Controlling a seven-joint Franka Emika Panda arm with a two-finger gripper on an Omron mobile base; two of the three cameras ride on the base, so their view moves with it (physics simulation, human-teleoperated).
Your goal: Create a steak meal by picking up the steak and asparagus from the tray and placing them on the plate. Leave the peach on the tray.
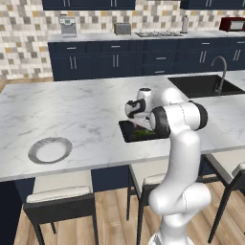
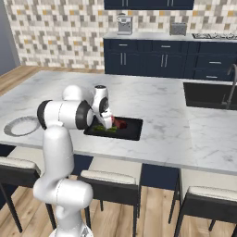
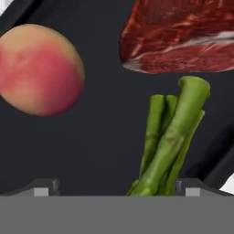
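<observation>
Asparagus [image 3: 171, 137] between open gripper [image 3: 116, 186], on tray [image 3: 91, 151]

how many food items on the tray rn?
3. In the hand view, on the tray: peach at upper left, steak at upper right, asparagus below the steak, reaching down toward the fingers. None looks hidden.

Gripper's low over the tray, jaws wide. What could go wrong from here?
1. The asparagus sits off-centre toward one fingertip, so the open gripper may clip the bunch or catch just a few stalks.
2. The steak lies just past the asparagus tips; sliding forward could nudge it.
3. The plate is far along the counter from the tray, so a weak grip could drop stalks mid-carry. The peach looks safely apart.
</observation>
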